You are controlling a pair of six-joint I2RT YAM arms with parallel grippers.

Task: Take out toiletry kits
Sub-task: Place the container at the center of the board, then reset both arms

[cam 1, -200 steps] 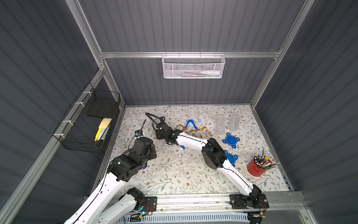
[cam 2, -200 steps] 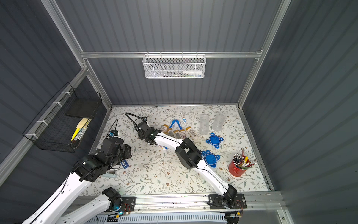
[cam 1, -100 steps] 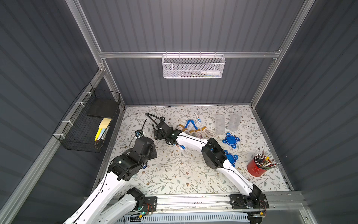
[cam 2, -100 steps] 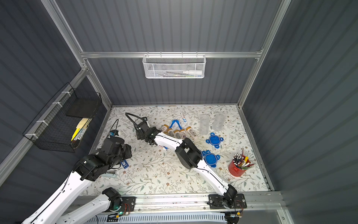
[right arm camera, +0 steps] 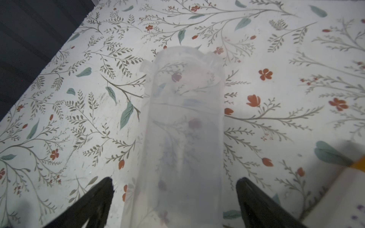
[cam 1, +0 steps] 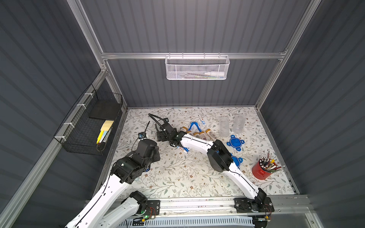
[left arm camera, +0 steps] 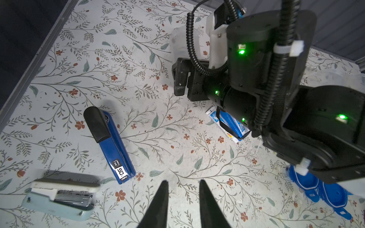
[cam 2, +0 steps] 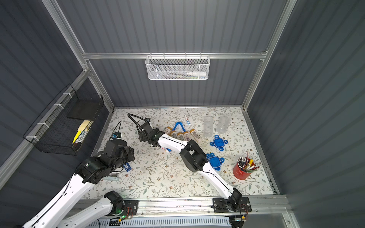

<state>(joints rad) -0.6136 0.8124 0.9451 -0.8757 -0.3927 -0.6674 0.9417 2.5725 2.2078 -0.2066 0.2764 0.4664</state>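
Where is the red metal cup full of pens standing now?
In both top views the red metal cup full of pens stands near the table's front right corner, right of a round blue plastic lid.

The blue stapler (left arm camera: 110, 146) bears a "50" label and the brand "deli".

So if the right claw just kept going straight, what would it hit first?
Most likely the clear jar, lying between the open jaws of the right gripper; beyond it only tablecloth shows. Depth is hard to judge.
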